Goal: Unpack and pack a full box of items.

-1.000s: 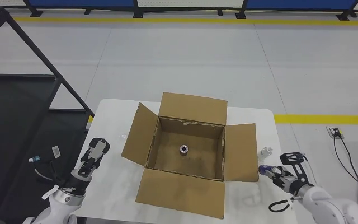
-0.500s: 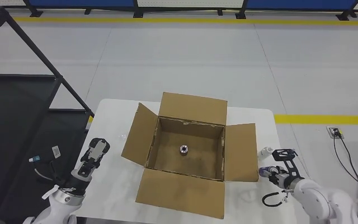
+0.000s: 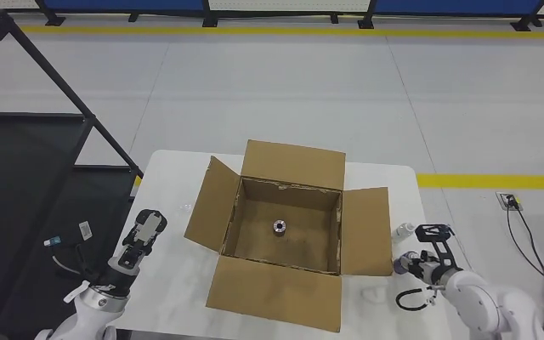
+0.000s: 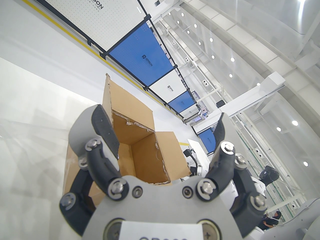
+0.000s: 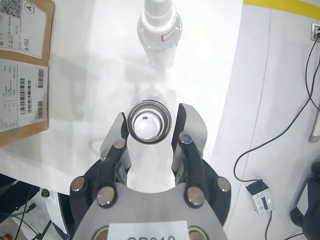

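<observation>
The white table (image 3: 174, 174) is taken up in its middle by the open cardboard box (image 3: 289, 194), whose four flaps are folded outward. The packing half of the task is judged to be in hand, and not yet done, since two items stand outside the box and one is already inside. The left gripper (image 4: 160, 118) is held over the table edge on the left side of the box. Its jaws are spread wide, and nothing is held or touched by them. The right gripper (image 5: 152, 111) is placed on the opposite side, just beside the box's right flap, and is pointed down at the table. A clear spray bottle (image 5: 160, 33) with a white cap stands upright just beyond it. A metal can (image 5: 149, 125) stands upright between the right jaws, apparently resting on the table. The jaws are parted only a little more than the can's width. One finger (image 5: 124, 126) appears to touch the rim, while a thin gap is seen at the other, so no firm grip is indicated. A straight lift is called for next, so that the can is not tipped against the bottle. After that, the can would have to be put into the box.
</observation>
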`<state>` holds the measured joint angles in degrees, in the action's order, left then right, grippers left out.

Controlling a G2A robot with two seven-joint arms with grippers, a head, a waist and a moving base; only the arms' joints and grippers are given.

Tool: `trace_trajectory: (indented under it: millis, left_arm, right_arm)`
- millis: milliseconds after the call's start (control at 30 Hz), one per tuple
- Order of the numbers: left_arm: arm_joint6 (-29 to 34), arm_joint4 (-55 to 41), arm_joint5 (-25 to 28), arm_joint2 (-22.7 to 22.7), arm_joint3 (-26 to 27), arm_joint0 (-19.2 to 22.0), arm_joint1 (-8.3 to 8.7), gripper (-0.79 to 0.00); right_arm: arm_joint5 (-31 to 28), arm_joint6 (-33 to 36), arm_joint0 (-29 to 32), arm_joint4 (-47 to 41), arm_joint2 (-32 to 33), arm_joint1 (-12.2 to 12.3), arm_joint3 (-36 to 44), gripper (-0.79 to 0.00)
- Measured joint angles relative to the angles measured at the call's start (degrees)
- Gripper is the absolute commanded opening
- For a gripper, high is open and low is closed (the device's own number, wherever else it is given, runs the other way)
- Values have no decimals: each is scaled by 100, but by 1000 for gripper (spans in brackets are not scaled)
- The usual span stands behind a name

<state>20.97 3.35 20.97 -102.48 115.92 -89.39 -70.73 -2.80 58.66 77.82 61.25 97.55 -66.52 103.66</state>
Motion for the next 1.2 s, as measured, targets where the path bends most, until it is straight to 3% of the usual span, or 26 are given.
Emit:
trace_trajectory:
  millis: [133, 167, 200, 367, 500, 567, 700, 867, 1000, 1200]
  left_arm:
    - [0, 0, 0, 0, 0, 0, 0, 0]
    - [0, 0, 0, 0, 0, 0, 0, 0]
    - [0, 0, 0, 0, 0, 0, 0, 0]
    - [0, 0, 0, 0, 0, 0, 0, 0]
    - [0, 0, 0, 0, 0, 0, 0, 0]
    - [0, 0, 0, 0, 0, 0, 0, 0]
    - [-36, -7, -21, 2, 15, -6, -1, 0]
    - [-180, -60, 38, -88, 92, -142, 0, 0]
    - [-330, -245, 49, -248, 115, -283, 0, 0]
    - [-348, -301, 48, -281, 148, -312, -1, 0]
  right_arm:
    - [235, -154, 136, 54, 98, 5, 308, -175]
    - [350, -276, 184, 65, 145, 2, 431, -117]
    - [524, -514, 275, 50, 220, -9, 643, 0]
    - [769, -1974, 844, -503, 449, -88, 1715, 0]
    - [124, -2921, 1171, -589, 201, -106, 2502, 0]
    - [-232, -3068, 1104, -489, -93, -100, 2688, 0]
    - [-802, -2463, 282, -20, -1193, -98, 2347, 0]
    - [-744, -1436, -1408, 134, -2804, -268, 1060, 0]
    - [-534, -938, -2793, -211, -4007, -542, -294, 0]
    - [-235, -765, -4224, -697, -5248, -1013, -2127, 0]
